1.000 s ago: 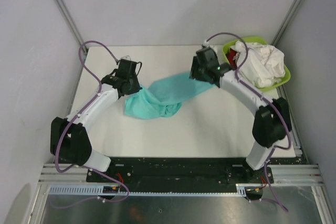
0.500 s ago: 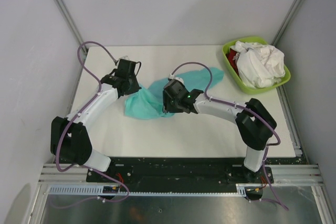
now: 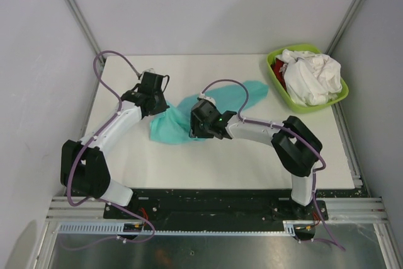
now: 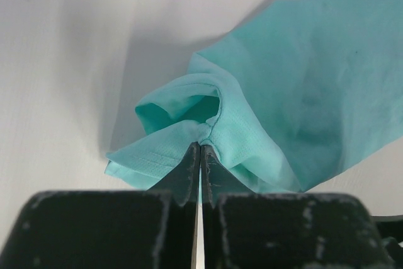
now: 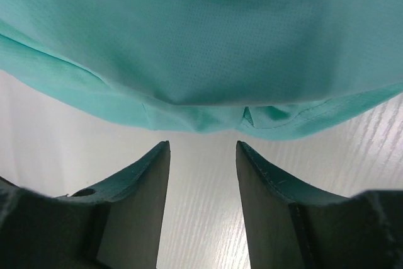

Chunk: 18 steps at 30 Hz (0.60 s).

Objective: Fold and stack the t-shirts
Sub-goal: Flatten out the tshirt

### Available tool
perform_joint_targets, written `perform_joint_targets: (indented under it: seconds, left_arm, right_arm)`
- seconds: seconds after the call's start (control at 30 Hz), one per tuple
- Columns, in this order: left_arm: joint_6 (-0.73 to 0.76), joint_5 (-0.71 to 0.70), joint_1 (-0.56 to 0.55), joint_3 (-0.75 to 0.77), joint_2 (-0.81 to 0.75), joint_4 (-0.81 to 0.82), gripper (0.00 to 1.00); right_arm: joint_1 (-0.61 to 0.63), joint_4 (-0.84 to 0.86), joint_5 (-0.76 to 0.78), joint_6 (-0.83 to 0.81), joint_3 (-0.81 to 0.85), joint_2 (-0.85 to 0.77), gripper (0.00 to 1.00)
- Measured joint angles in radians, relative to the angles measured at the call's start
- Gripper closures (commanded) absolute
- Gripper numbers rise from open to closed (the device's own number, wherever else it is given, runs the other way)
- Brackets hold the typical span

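Right pincer moved from lime-green plastic basin, half open, empty, soft teal cloth t-shirt just ahead, left pincer pinching its hem

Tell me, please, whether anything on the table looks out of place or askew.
The teal shirt lies bunched and twisted, not flat, one edge pinched in the left gripper. White shirts are heaped above the basin rim. Nothing looks spilled or damaged.
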Motion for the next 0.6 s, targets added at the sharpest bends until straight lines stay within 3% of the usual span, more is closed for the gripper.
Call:
perform_joint_targets:
  seconds: [0.6]
  left_arm:
    - [0.000, 0.004, 0.000, -0.021, -0.015, 0.000, 1.00]
  right_arm:
    - [0.032, -0.036, 0.065, 0.006, 0.084, 0.102, 0.52]
